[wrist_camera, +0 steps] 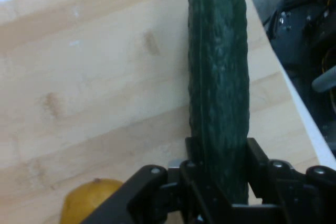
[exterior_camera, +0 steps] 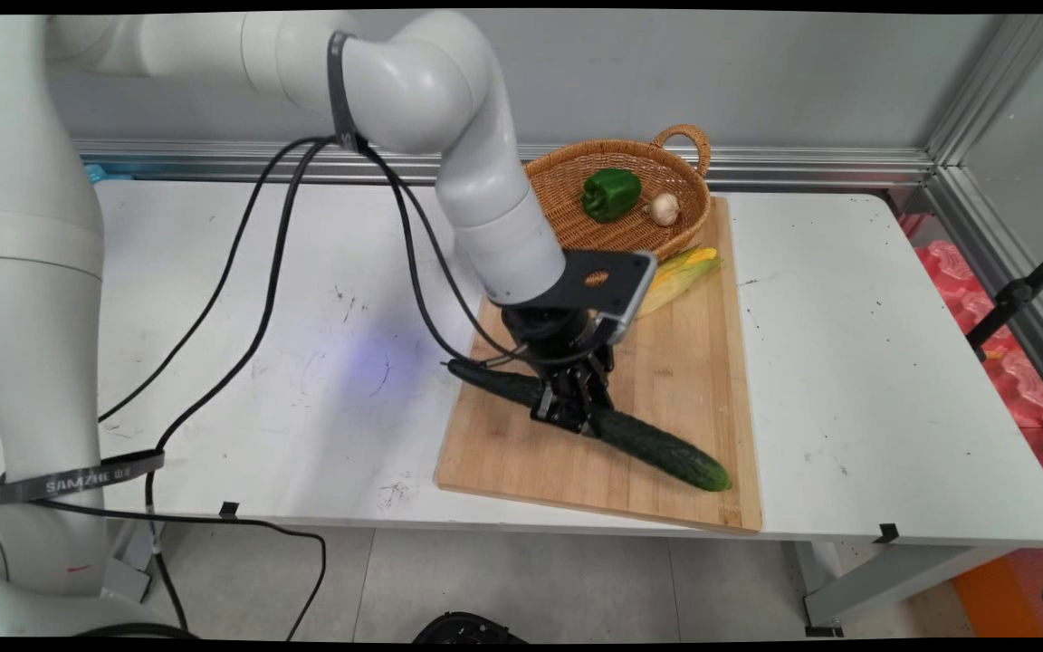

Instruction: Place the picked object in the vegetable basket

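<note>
Down low over the wooden cutting board [exterior_camera: 666,362], black gripper [exterior_camera: 573,418] straddling the long dark cucumber [exterior_camera: 657,444], jaws clamped on it, one finger on each flank. In the hand view, cucumber [wrist_camera: 219,103] running straight up from between the fingers [wrist_camera: 258,158], pressed on both sides, bumpy skin plain to see. Gripped roughly mid-length, a little toward the left end. Cucumber lying diagonally across the near part of the board, thin left end poking just past the board's left edge over the bench [exterior_camera: 847,362], blunt right end toward the near right corner. Hard to say whether resting on the wood or just lifted off it.

At the far end of the board, a wicker basket [exterior_camera: 567,181] with a loop handle, sitting partly on the board. Inside: a green bell pepper [exterior_camera: 611,193] and, just right of it, a pale garlic bulb [exterior_camera: 664,209], close but apart. Just in front of the basket, an ear of corn [exterior_camera: 689,268] in pale green husk, yellow kernels showing, partly hidden behind the wrist. Something rounded and yellow [wrist_camera: 92,200] at the bottom left of the hand view, beside the linkage; cannot tell what. Black cables [exterior_camera: 259,272] looping down from the arm over the left of the bench.
</note>
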### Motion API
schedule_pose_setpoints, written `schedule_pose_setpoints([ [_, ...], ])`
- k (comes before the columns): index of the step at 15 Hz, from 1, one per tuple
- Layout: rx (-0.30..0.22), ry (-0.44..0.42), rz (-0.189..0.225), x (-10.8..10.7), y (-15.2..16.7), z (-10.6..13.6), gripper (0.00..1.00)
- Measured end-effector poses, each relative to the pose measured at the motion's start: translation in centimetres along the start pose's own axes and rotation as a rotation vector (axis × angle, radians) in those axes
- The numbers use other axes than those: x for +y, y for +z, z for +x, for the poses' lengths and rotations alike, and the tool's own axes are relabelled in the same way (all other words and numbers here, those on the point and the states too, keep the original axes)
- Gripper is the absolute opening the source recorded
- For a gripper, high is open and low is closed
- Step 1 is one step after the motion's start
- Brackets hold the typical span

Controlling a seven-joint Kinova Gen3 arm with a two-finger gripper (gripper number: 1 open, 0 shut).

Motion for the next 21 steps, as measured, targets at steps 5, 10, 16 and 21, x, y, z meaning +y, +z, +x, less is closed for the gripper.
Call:
schedule_pose_setpoints([
  [5, 0.004, -0.066, 0.024, -0.8, -3.1, 1.6, 0.00],
  [10, -0.001, -0.244, 0.134, -3.2, -7.8, 2.6, 0.00],
  [16, -0.014, -0.368, 0.252, -7.2, -10.7, 2.5, 0.00],
  [21, -0.032, -0.409, 0.315, -10.8, -11.1, 1.9, 0.00],
])
